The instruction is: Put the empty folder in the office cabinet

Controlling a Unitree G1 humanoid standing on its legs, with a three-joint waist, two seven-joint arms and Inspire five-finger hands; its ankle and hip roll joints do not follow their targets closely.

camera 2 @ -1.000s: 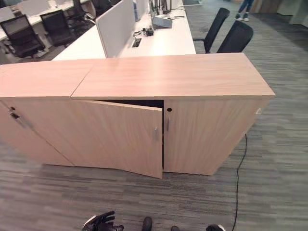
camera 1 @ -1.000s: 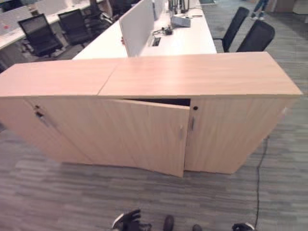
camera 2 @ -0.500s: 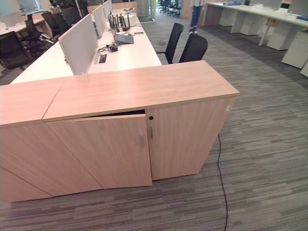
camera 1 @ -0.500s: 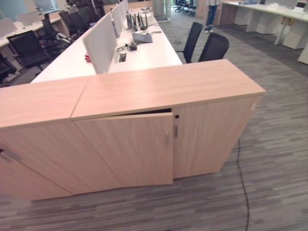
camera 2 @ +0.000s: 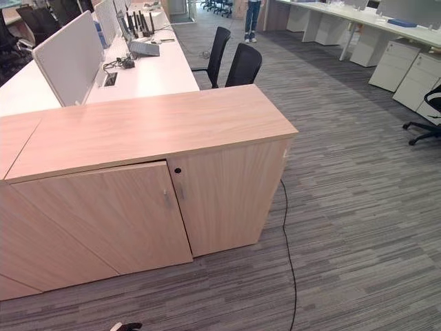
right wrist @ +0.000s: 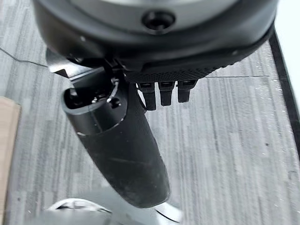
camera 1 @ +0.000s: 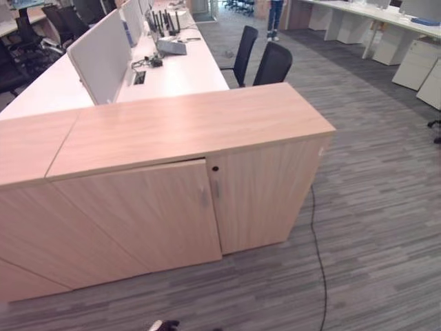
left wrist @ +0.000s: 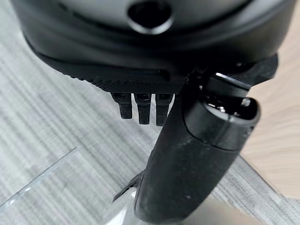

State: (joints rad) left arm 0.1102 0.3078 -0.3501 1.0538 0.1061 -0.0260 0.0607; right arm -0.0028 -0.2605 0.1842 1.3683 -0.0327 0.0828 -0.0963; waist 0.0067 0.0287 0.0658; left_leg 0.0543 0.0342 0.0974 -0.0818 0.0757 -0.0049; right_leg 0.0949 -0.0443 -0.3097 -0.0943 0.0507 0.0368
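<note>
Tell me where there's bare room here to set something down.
The cabinet top is bare from its right end to the seam with the neighbouring unit. The carpet right of the cabinet is open. The white desk behind is crowded near its divider screen with devices and cables.

The office cabinet (camera 1: pixel 186 131) stands on the carpeted floor (camera 1: pixel 372 207), its doors (camera 1: pixel 138 214) facing the camera, and a second cabinet (camera 1: pixel 31 138) adjoins it on the left. Behind both runs a long table (camera 1: pixel 179 65) with a divider screen (camera 1: pixel 96 52) along its middle. Two chairs (camera 1: pixel 265 58) stand at the table's right side, behind the cabinet's right end. Farther right and behind, more tables (camera 1: pixel 365 21) and drawer units (camera 1: pixel 420 65) line the room.
</note>
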